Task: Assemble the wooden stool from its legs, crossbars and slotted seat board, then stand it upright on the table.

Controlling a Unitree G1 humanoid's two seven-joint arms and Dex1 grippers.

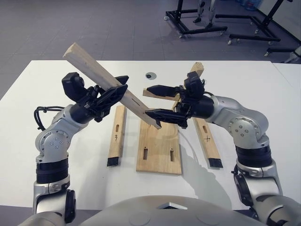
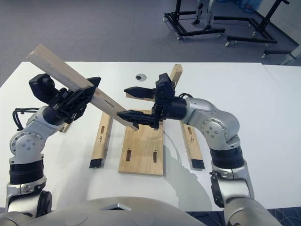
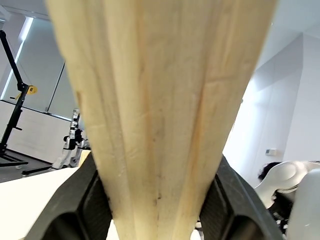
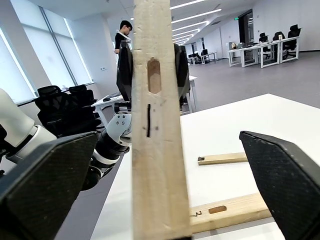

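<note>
My left gripper (image 1: pixel 116 89) is shut on a long wooden leg (image 1: pixel 94 66), held off the table at a slant. The leg's high end points to the far left, and its black-tipped low end (image 1: pixel 154 123) hangs over the slotted seat board (image 1: pixel 159 150), which lies flat at the table's middle. My right gripper (image 1: pixel 158 102) is open, one finger on each side of the leg's low end, apart from it. In the right wrist view the slotted leg (image 4: pixel 157 125) stands between the two fingers (image 4: pixel 45 185).
Two more legs lie flat on either side of the board, one left (image 1: pixel 117 134) and one right (image 1: pixel 208 141). Another wooden piece (image 1: pixel 196 70) lies behind my right arm. A small round hole (image 1: pixel 150 75) marks the white table (image 1: pixel 263 89). Black wheeled frames (image 1: pixel 202 28) stand on the floor beyond.
</note>
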